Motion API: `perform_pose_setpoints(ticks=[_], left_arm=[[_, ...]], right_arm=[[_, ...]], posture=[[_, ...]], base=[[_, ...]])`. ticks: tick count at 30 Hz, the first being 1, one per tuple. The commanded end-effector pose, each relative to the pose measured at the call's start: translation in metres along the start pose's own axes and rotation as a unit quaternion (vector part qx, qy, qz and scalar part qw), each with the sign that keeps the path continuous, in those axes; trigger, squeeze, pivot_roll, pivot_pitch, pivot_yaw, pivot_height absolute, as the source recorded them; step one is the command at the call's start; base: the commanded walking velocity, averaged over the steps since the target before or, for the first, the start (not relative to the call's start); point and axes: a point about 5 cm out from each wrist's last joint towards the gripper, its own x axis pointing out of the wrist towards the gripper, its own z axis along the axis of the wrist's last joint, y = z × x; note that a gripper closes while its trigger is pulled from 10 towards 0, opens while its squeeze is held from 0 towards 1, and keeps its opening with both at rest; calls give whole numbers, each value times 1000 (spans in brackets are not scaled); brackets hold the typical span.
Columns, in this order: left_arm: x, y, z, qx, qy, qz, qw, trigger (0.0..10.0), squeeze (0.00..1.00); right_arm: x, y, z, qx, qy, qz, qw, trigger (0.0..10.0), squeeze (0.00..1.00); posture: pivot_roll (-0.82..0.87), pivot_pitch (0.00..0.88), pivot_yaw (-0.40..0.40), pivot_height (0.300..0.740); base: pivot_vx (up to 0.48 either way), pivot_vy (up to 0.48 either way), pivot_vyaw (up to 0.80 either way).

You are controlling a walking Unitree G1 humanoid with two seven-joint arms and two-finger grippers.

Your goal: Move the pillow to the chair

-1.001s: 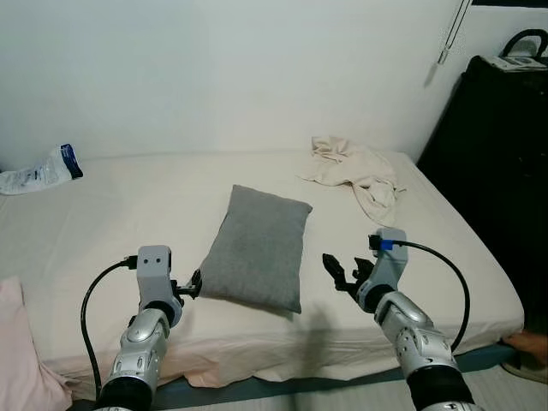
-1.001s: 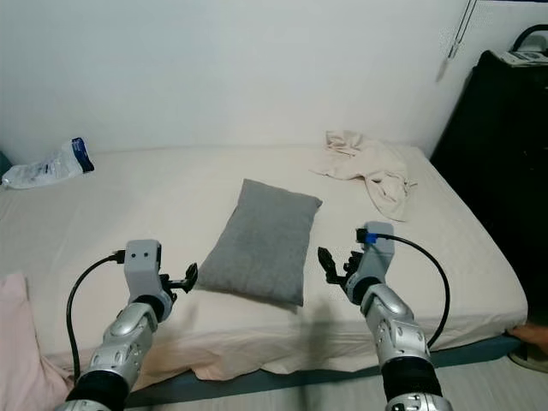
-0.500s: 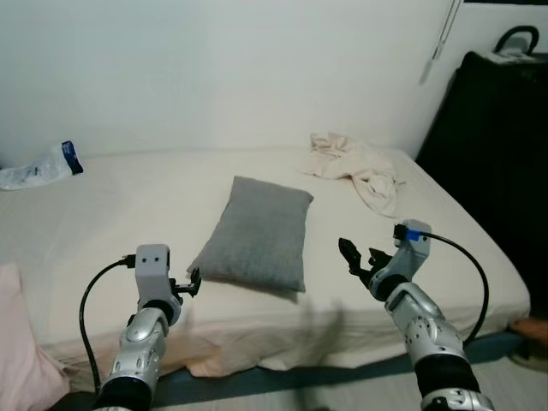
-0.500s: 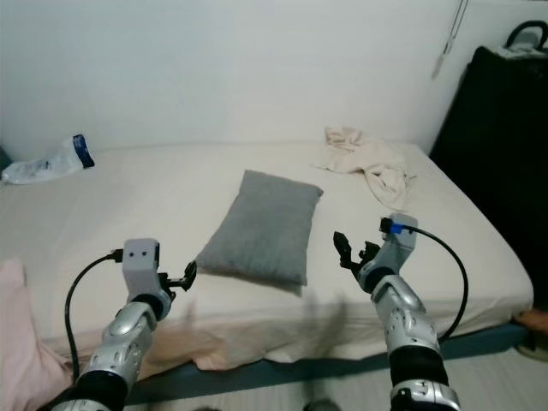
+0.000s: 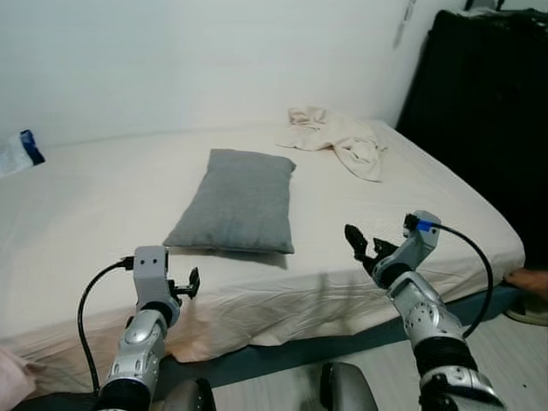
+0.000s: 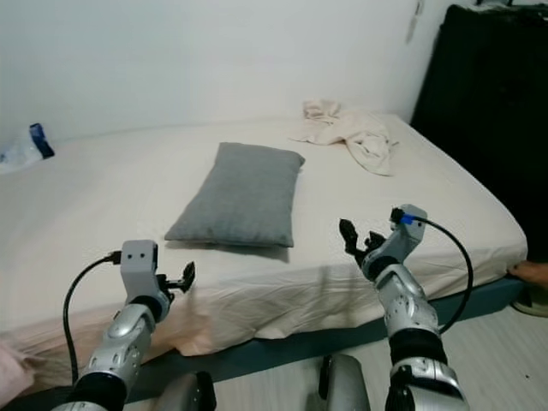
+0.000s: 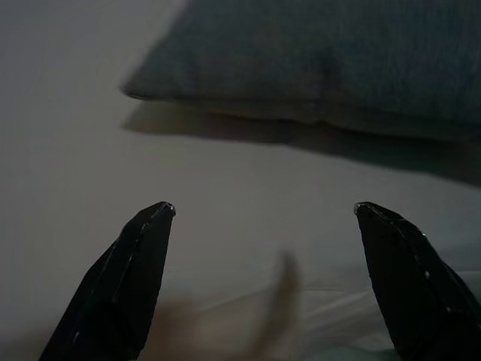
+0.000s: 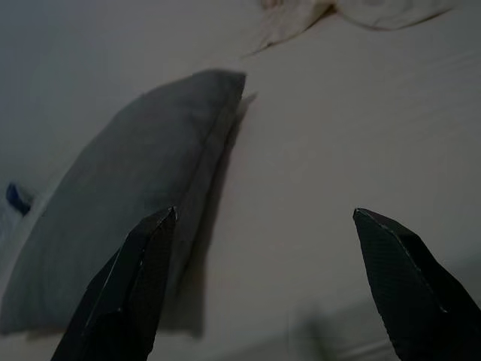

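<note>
A grey pillow point(image 5: 235, 201) lies flat in the middle of the bed point(image 5: 103, 214), on the cream sheet. My left gripper point(image 5: 190, 282) hovers open at the bed's near edge, short of the pillow's near left corner and apart from it. In the left wrist view the pillow point(image 7: 323, 68) lies beyond the open left gripper point(image 7: 263, 208). My right gripper point(image 5: 360, 247) is open over the near edge too, to the right of the pillow and clear of it. The right wrist view has the pillow point(image 8: 128, 203) off to one side of the open right gripper point(image 8: 264, 216).
A crumpled beige cloth point(image 5: 338, 137) lies at the bed's far right. A tall black piece of furniture point(image 5: 479, 103) stands right of the bed. A plastic bag point(image 5: 13, 152) sits at the far left. A person's foot point(image 5: 529, 281) shows on the floor at right.
The whole view has shifted and tilted down. The left gripper has come down and sits apart from the pillow's corner. The pillow has not moved.
</note>
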Motion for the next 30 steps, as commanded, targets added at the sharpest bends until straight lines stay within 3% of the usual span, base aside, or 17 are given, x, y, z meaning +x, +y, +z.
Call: perform_pose_setpoints(ticks=[1,9,11,15,23,30], left_arm=[[-4,8,-3,2,2,8,1000,10000,0],[-14,21,-8,16,7,17,1000,10000,0],[-23,29,-12,23,11,23,999,10000,0],[-29,36,-14,27,13,30,999,10000,0],[-59,55,-17,48,21,47,998,10000,0],[-72,59,-19,51,29,51,997,10000,0]], right_arm=[[1,-4,1,13,-5,-5,1000,10000,0],[9,-2,4,81,-18,6,997,10000,0],[14,7,3,117,-18,35,992,10000,0],[18,16,2,129,-13,59,990,10000,0],[31,48,-1,172,8,118,978,10000,0],[36,71,-8,174,29,155,972,10000,0]], posture=[[-44,46,11,516],[-10,81,21,507],[11,101,24,507],[32,121,25,507],[97,185,29,507],[113,211,32,507]], base=[[0,0,0],[0,0,0],[0,0,0],[0,0,0],[0,0,0],[0,0,0]])
